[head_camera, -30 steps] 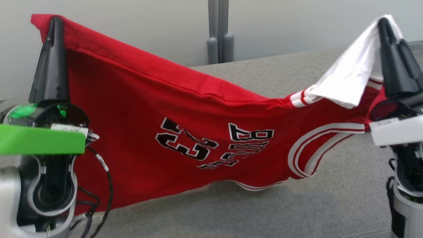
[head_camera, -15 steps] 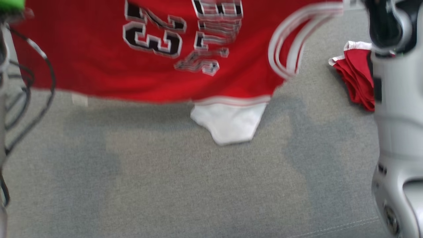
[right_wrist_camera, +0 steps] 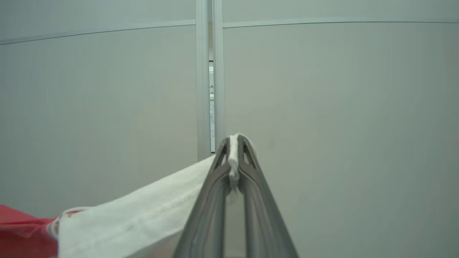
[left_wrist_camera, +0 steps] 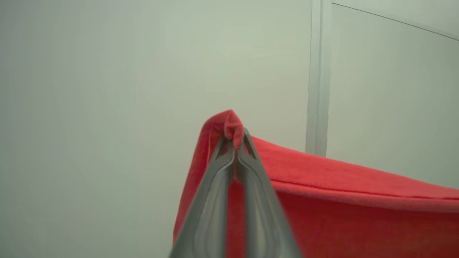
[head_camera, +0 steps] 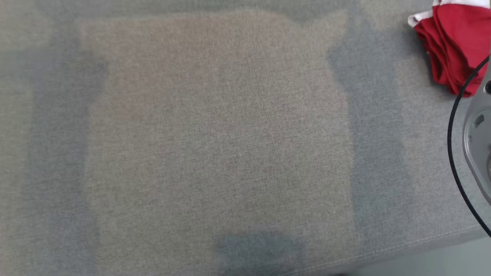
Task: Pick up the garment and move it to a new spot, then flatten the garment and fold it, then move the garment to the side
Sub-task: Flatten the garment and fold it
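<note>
The garment (left_wrist_camera: 340, 208) is a red jersey with a white sleeve (right_wrist_camera: 143, 215), held up in the air between both arms in front of a pale wall. In the left wrist view my left gripper (left_wrist_camera: 235, 138) is shut on a bunched red corner, and the cloth's hem runs off to the right. My right gripper (right_wrist_camera: 233, 143) is shut on the tip of the white sleeve, which stretches down to the left toward the red body (right_wrist_camera: 21, 233).
The head view looks down on the grey fabric surface (head_camera: 230, 134), with its stitched front edge at the lower right. A second, crumpled red cloth (head_camera: 452, 46) lies at the top right. A pale robot arm part (head_camera: 479, 126) and a black cable (head_camera: 452, 134) are at the right edge.
The head camera has tilted down, so the hanging jersey and both grippers have slid out of the top of its picture. Both grips on the garment look unchanged.
</note>
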